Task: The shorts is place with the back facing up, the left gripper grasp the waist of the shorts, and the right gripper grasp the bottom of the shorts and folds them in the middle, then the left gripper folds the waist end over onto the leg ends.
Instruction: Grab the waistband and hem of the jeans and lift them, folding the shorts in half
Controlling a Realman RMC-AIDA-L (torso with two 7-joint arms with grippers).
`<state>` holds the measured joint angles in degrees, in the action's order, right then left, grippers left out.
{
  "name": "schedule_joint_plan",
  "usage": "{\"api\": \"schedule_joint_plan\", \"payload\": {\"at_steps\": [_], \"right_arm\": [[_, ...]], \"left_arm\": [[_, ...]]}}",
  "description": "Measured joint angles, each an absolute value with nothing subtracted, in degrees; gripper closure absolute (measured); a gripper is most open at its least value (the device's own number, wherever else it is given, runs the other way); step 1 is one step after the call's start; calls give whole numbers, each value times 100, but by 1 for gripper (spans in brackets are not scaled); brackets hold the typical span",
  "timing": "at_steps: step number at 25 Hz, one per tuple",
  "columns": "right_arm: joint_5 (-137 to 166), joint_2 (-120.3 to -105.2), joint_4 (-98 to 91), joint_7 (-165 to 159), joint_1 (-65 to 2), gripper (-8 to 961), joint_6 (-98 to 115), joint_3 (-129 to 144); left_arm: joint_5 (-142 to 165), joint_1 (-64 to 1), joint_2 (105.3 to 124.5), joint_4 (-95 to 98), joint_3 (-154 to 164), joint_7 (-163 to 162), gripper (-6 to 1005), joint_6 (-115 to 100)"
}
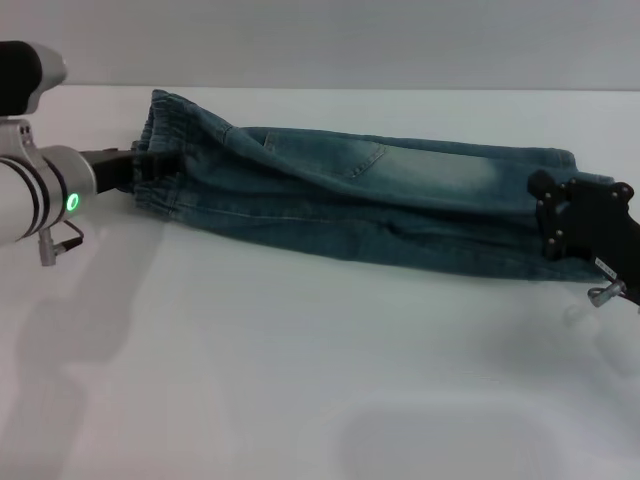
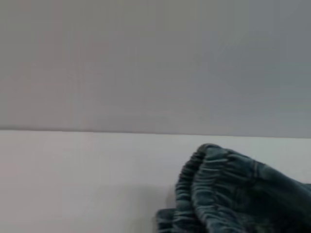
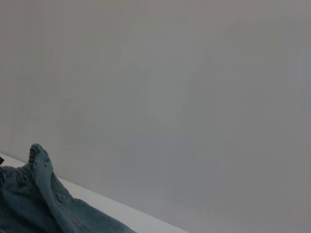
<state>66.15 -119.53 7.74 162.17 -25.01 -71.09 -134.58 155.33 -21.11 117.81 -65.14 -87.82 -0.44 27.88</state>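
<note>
The shorts (image 1: 350, 205) lie folded lengthwise across the far table (image 1: 300, 380). The left gripper (image 1: 140, 165) is closed on the waist (image 1: 160, 150) at the left. The right gripper (image 1: 560, 215) is at the leg ends; I cannot tell its state. Heavy denim may slip out during the fold, because the grip is only on the thin edge.
</note>
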Motion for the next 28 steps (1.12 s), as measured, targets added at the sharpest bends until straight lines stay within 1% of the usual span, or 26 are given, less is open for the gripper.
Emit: {"api": "schedule_joint_plan", "payload": {"at_steps": [20,28], "right_arm": [[6592,-11950,773,16206,-2538,955,-7076,-13456],[6599,-11939,773,16201,-2559,955,-7069,-13456]], "left_arm": [[15515,-2468,11777,-5799,-8930,26,279,2645],[15516,-2513,11786,-5701,-8930,27,291,2655]]}}
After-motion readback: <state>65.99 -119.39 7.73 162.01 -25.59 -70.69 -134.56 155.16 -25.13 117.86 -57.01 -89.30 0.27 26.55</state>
